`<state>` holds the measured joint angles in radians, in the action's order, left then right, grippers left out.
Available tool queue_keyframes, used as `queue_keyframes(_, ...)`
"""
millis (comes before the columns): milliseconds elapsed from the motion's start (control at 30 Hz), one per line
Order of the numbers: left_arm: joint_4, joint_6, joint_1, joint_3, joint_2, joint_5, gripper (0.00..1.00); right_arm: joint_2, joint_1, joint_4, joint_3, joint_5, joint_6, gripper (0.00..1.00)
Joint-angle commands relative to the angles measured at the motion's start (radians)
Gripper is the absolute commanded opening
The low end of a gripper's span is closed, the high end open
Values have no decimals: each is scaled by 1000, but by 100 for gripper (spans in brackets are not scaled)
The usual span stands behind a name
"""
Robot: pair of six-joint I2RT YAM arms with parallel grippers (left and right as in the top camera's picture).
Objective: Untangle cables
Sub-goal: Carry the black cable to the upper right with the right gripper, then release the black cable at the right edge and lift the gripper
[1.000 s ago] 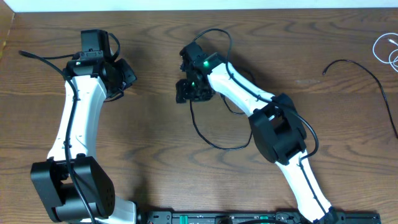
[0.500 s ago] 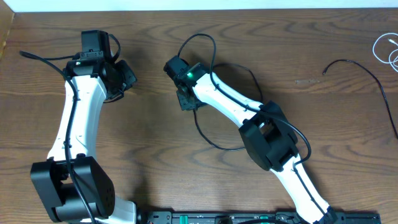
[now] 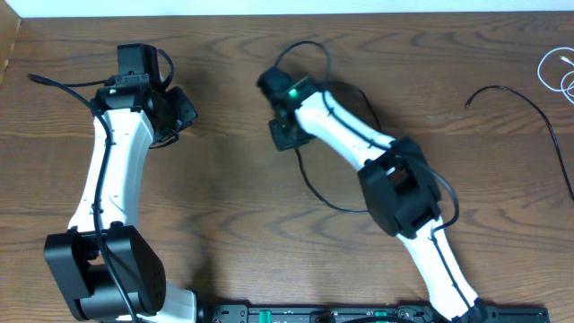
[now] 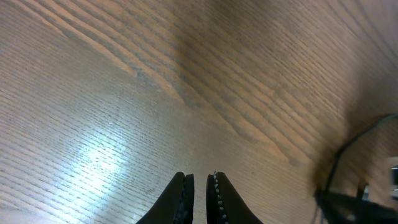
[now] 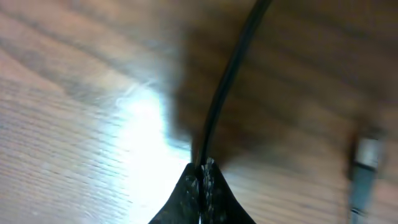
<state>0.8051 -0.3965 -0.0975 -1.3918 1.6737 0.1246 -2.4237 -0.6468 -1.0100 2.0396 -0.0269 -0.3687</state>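
Note:
My right gripper (image 3: 285, 136) sits mid-table, and in the right wrist view its tips (image 5: 203, 163) are shut on a thin black cable (image 5: 227, 81) that runs up and away from them. From above, that black cable (image 3: 316, 193) curves down and right under the arm. A blurred plug-like end (image 5: 367, 163) lies to the right. Another thin black cable (image 3: 529, 100) and the white cable (image 3: 558, 72) lie apart at the far right edge. My left gripper (image 3: 184, 108) hovers at the upper left. Its tips (image 4: 199, 176) are almost shut over bare wood, with only a narrow slit and nothing between them.
Thicker black arm wires (image 3: 54, 82) loop above the right wrist (image 3: 305, 47) and trail left of the left arm. A dark wire (image 4: 345, 155) shows at the right of the left wrist view. The table's back edge runs along the top.
My right gripper has closed onto the black cable. It swung left, then back right and slightly up, dragging the cable's curve with it. The left arm stayed put.

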Motion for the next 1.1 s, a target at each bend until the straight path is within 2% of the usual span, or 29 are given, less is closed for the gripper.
queue_keyframes(0, 5, -5, -2, -3, -1, -14, 14, 148, 77, 4, 35, -62, 42, 1)
queue_keyframes(433, 5, -5, -2, -3, -1, -13, 17, 470, 446, 165, 75, -59, 52, 1)
queue_keyframes(733, 5, -5, -2, -3, -1, -13, 17, 504, 690, 416, 75, -58, 76, 1)
queue_keyframes(933, 3, -6, -2, 0, -1, -13, 17, 502, 848, 597, 74, 15, -26, 1)
queue_keyframes(1067, -8, -10, -1, 9, 0, -13, 17, 491, 917, 627, 74, 56, -61, 1)
